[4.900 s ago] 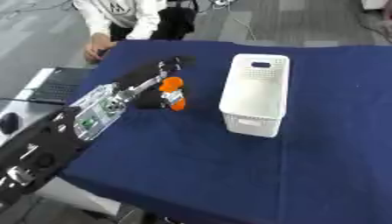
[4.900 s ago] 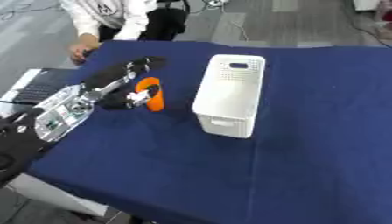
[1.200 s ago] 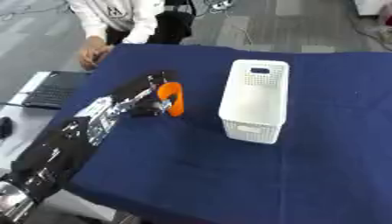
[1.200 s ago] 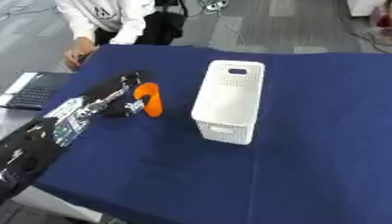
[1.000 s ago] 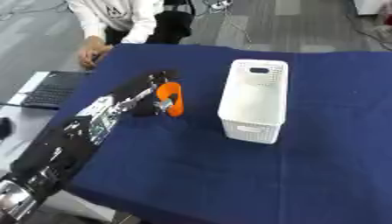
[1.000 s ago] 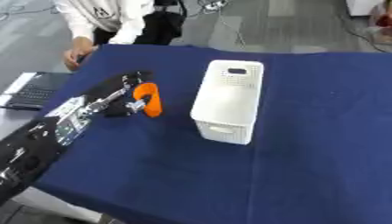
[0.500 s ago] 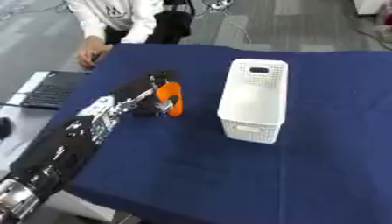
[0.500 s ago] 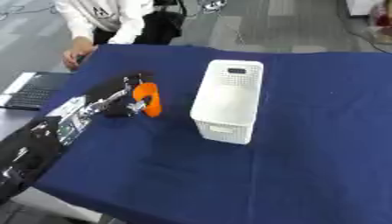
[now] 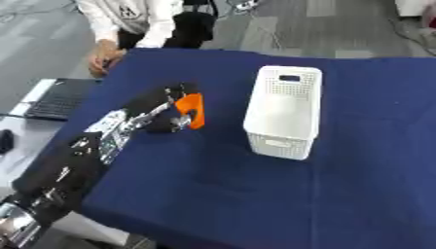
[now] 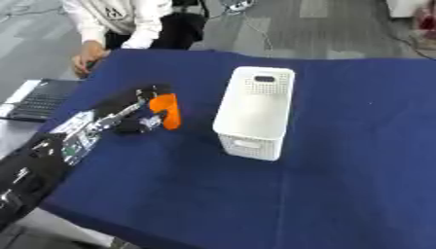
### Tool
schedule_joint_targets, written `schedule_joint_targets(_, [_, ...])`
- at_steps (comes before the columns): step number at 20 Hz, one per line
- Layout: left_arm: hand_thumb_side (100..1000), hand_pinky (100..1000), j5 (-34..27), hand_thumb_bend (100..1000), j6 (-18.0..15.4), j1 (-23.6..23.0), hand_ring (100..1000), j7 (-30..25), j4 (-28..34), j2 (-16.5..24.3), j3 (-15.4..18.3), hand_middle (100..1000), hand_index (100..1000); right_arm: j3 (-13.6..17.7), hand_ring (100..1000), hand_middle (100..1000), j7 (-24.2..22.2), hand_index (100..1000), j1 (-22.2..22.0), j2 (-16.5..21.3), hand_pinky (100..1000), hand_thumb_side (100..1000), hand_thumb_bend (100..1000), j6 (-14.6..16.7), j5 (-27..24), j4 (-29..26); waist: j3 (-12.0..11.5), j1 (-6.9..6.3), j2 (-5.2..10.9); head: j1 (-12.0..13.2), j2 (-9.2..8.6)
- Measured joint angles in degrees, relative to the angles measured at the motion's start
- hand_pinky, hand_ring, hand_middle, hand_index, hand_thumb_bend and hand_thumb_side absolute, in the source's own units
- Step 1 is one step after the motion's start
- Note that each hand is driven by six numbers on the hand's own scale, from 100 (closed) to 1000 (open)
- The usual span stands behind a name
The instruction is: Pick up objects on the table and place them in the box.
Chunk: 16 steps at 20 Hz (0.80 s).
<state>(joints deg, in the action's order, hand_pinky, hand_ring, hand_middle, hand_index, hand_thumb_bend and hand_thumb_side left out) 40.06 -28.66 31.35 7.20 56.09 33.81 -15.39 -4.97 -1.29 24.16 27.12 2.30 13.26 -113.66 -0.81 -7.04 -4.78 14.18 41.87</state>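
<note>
Pickup stage, I'd say; the left hand reaches in from the near left and has its fingers open around an orange object, not yet gripping it, which sits at the right-hand side of the hand, toward the box; thumb looks to be on the near side of it, though the dark fingers blur together so I can't say exactly how they sit. Can't tell whether the orange thing rests on the blue counter or is just off it; it's low either way.

White box stands upright to the right of the hand, near but not touching, open top facing up with nothing visible inside from here; so my guess is nothing has gone in yet.

Next move, as I read it: close the fingers on the orange object, raise it high enough to clear the box's rim, carry it right until it's over the opening, then let go; the box is tall and narrow, so clipping the near-left wall could tip or shove it.

Right hand isn't in either view.
</note>
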Motion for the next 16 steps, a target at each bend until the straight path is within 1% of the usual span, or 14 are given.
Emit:
schedule_joint_targets(8, [1000,1000,0.3,215,-1.9,1.8,1000,0.4,-2.0,-0.6,0.4,1000,1000,0.0,638,659,0.0,701,0.0,0.0,449,941,100,0.0,0.0,0.0,0.2,0.04,-0.28,0.0,-0.13])
schedule_joint_targets(11, [1000,1000,0.8,235,-2.4,2.2,1000,0.2,-2.8,-1.1,0.7,1000,1000,0.0,638,659,0.0,701,0.0,0.0,449,940,100,0.0,0.0,0.0,0.4,0.05,-0.34,0.0,-0.16])
schedule_joint_targets(16, [1000,1000,1.7,245,-4.3,3.0,1000,-0.5,-5.0,-1.9,1.6,1000,1000,0.0,638,658,0.0,701,0.6,-0.2,448,940,100,0.0,0.0,0.0,0.6,0.18,-0.43,0.0,-0.64])
